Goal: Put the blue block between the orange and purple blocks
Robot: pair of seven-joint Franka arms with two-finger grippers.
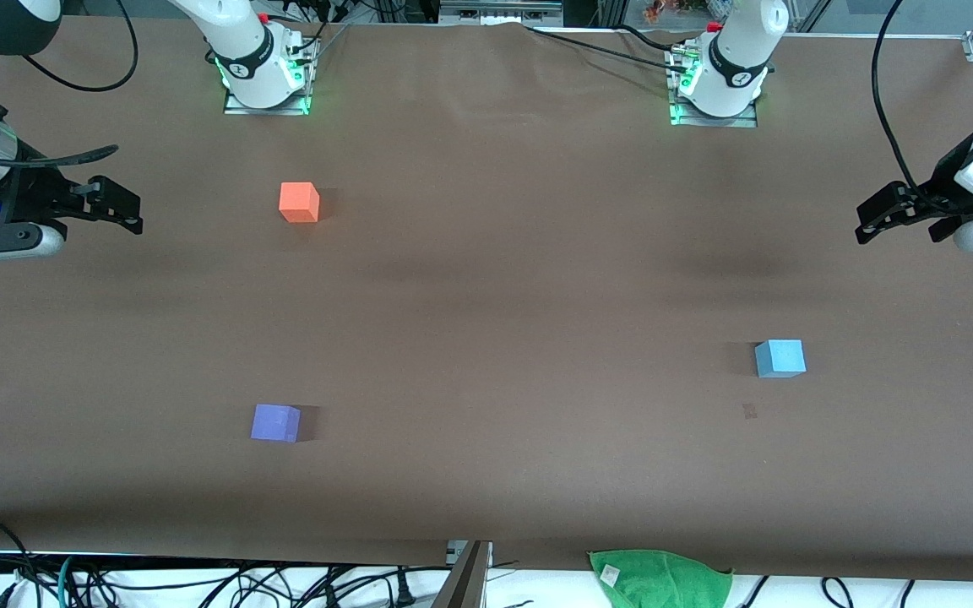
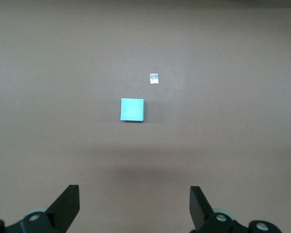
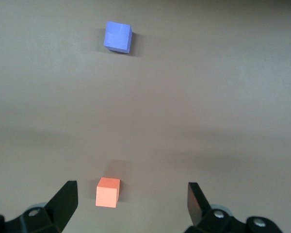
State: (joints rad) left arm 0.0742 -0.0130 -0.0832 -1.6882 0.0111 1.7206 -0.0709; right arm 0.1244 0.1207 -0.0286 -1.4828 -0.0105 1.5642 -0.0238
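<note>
The blue block (image 1: 780,357) sits on the brown table toward the left arm's end; it also shows in the left wrist view (image 2: 132,109). The orange block (image 1: 299,203) sits toward the right arm's end, near the bases. The purple block (image 1: 274,422) lies nearer the front camera than the orange one. Both show in the right wrist view, orange (image 3: 107,192) and purple (image 3: 118,37). My left gripper (image 1: 868,221) is open and empty, held high at the left arm's edge of the table. My right gripper (image 1: 119,211) is open and empty, high at the right arm's edge.
A green cloth (image 1: 660,578) lies at the table's front edge. A small pale scrap (image 1: 749,411) lies on the table just nearer the camera than the blue block. Cables run along the front edge and by the arm bases.
</note>
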